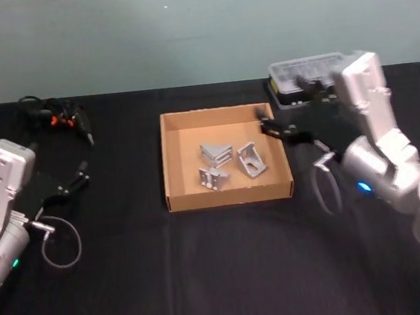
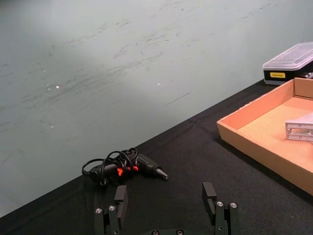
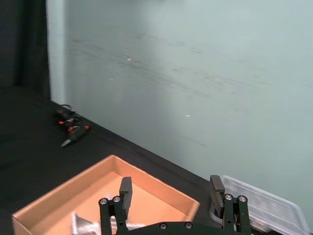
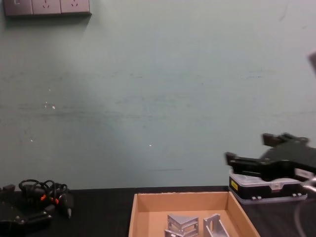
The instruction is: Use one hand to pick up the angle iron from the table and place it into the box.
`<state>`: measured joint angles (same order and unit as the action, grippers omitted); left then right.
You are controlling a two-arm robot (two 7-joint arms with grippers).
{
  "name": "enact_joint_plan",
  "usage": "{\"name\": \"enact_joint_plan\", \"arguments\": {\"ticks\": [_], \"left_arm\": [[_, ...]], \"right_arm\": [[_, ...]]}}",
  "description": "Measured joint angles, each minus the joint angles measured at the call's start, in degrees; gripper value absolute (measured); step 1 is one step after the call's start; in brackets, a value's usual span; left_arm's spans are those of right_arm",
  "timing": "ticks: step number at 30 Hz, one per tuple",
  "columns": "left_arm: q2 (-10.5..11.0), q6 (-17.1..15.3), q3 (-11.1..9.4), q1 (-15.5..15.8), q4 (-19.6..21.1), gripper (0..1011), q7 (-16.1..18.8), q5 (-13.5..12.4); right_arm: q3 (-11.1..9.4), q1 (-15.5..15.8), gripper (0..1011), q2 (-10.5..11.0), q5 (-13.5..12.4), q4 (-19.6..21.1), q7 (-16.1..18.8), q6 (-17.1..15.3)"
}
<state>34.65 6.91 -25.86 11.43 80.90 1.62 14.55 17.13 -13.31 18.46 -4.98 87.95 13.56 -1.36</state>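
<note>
— Start at the right gripper (image 1: 276,129). What lies nearest it?

— The near-right wall of the cardboard box (image 1: 229,197), just below and inboard of its fingertips. The gripper hangs above the box's right edge, fingers spread wide with nothing between them (the right wrist view shows the fingers (image 3: 126,188) apart, only the left one over the tan floor).

— And the angle irons?

— Three of them (image 1: 229,163) already lie inside the box, a little farther inboard from the right gripper, toward the robot's left. I see no angle iron on the black table (image 1: 222,276). So the thing the task names is in the box, not waiting on the tabletop.

— Long axis?

— They are short L-shaped brackets, each turned differently; none offers a clear long axis from here.

— Which arm is nearer?

— The right, plainly. The left gripper (image 1: 82,175) sits well apart on the far side of the box, low over the table, its fingers also open wide and empty in the left wrist view.

— Beyond the box?

— Behind the right gripper, a black plastic case with a clear lid (image 1: 303,80); beyond the left gripper, a small black tool with its coiled cable (image 1: 59,117) near the wall. My judgement: the placing looks finished, and the next move is to pull away, up and outboard.
</note>
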Motion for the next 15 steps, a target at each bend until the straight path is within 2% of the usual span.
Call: {"name": "enact_joint_plan", "arguments": {"ticks": [3, 4, 5, 10, 15], "left_arm": [[0.00, 0.00, 0.00, 0.00, 0.00, 1000, 0.00, 0.00], [0.00, 0.00, 0.00, 0.00, 0.00, 1000, 0.00, 0.00], [0.00, 0.00, 0.00, 0.00, 0.00, 1000, 0.00, 0.00], [0.00, 0.00, 0.00, 0.00, 0.00, 1000, 0.00, 0.00], [0.00, 0.00, 0.00, 0.00, 0.00, 1000, 0.00, 0.00]], "right_arm": [[-2.87, 3.94, 1000, 1.29, 0.16, 2.43, -1.31, 1.57], [-2.87, 3.94, 1000, 1.29, 0.16, 2.43, -1.31, 1.57], [-3.95, 5.25, 1000, 1.71, 0.31, 3.12, -1.72, 2.21], [-6.84, 8.90, 1000, 2.64, 0.69, 4.17, -2.54, 4.47], [-8.13, 10.49, 1000, 2.74, 1.43, 3.89, -2.71, 6.59]]}}
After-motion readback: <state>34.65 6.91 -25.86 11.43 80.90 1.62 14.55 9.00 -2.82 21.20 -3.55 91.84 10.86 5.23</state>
